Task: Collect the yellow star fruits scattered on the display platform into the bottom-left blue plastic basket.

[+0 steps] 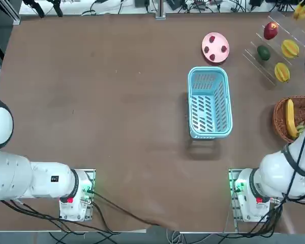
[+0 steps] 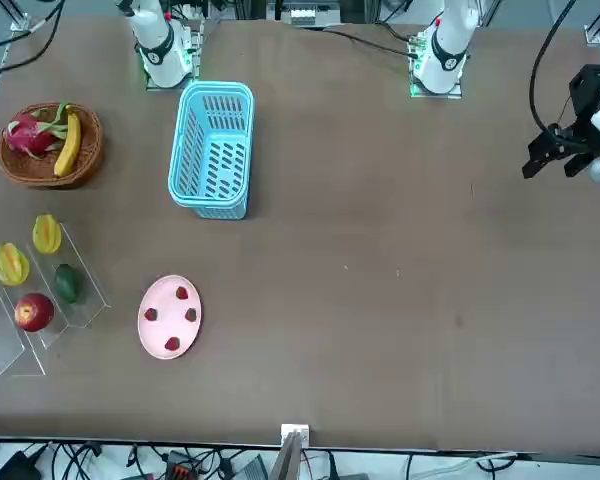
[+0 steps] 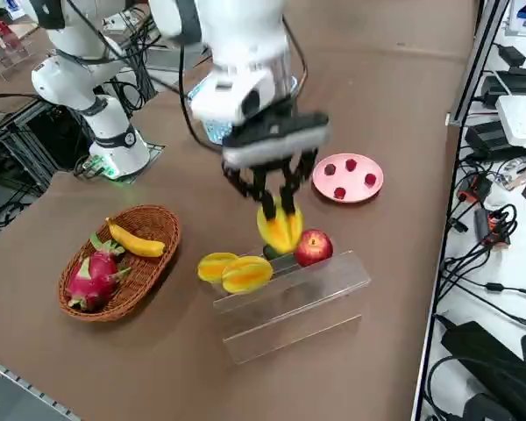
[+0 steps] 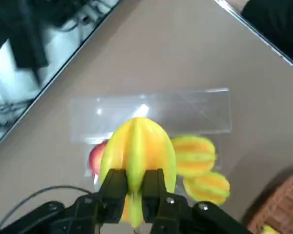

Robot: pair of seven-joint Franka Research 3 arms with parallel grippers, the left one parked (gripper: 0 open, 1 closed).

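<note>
Robotics lab; cable clutter point(image 3: 500, 132) (table edges), bench-mounted arms

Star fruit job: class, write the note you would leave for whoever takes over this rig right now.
Right gripper: fingers shut on one star fruit, lifted above the clear display platform.
Two more star fruits lie on the platform beside the red apple.
Blue plastic basket: nothing in it.
Done: first fruit picked up.
Left: carry it to the basket and release it, then fetch the other two the same way.
</note>
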